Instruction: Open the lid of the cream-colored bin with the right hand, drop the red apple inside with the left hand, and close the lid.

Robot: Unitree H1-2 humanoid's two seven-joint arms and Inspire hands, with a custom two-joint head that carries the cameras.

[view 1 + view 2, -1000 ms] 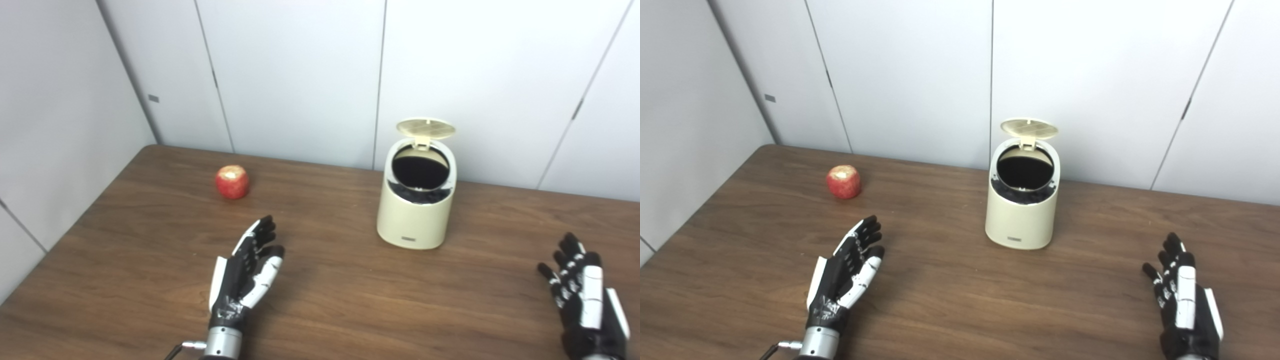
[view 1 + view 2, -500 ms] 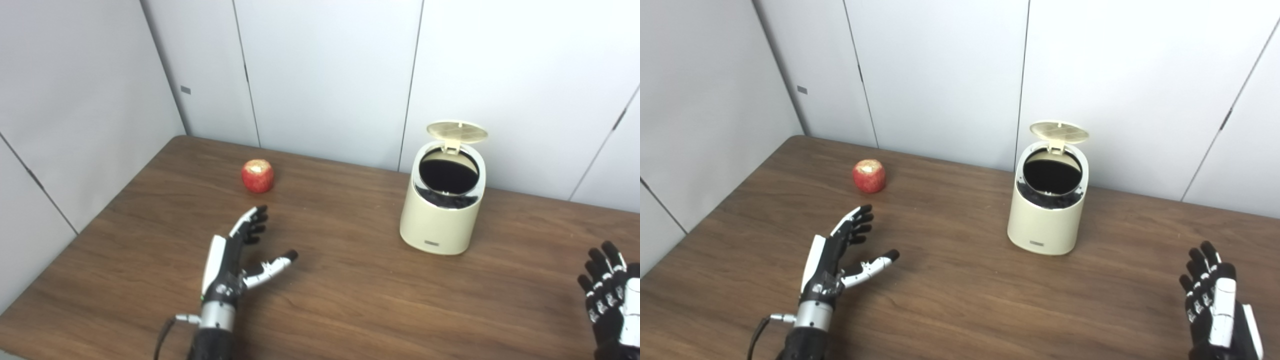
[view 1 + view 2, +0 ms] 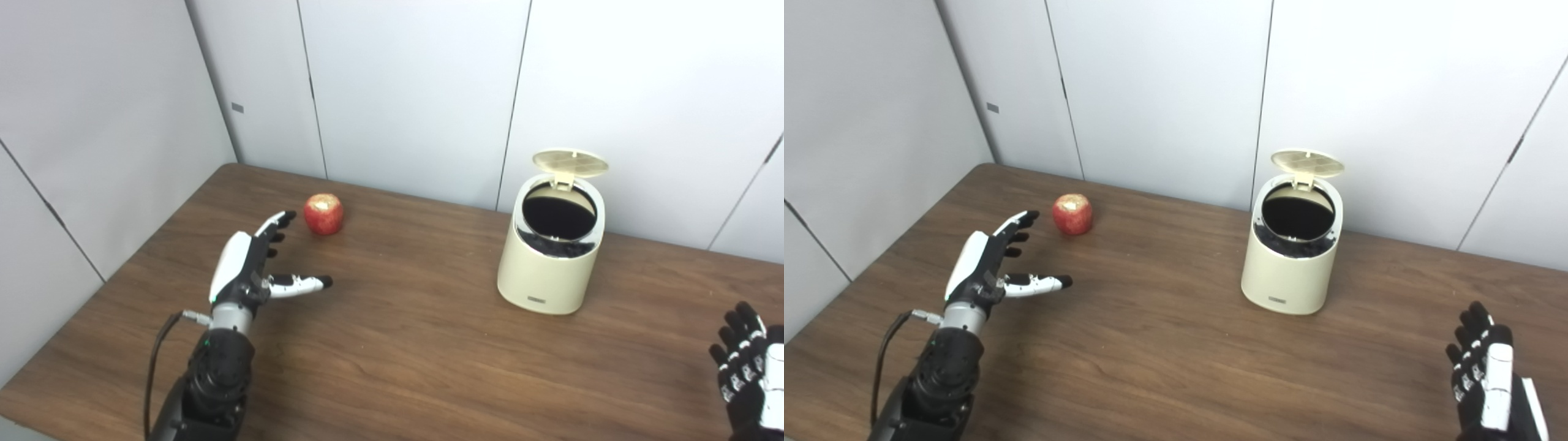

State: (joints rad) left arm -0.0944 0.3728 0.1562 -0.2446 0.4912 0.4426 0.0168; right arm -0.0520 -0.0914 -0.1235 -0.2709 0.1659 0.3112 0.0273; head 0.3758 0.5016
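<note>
The robot's left hand [image 3: 248,263] hovers over the brown table [image 3: 398,343], fingers spread and thumb out, empty, its fingertips close to but not touching the red apple [image 3: 323,214]. To the right, the cream bin [image 3: 551,269] stands upright, lid [image 3: 570,163] raised. At far right, the right hand [image 3: 1488,380] waits low, fingers apart, holding nothing.

Left hand [image 3: 245,269] spread wide; right hand [image 3: 1488,380] loosely splayed
</note>
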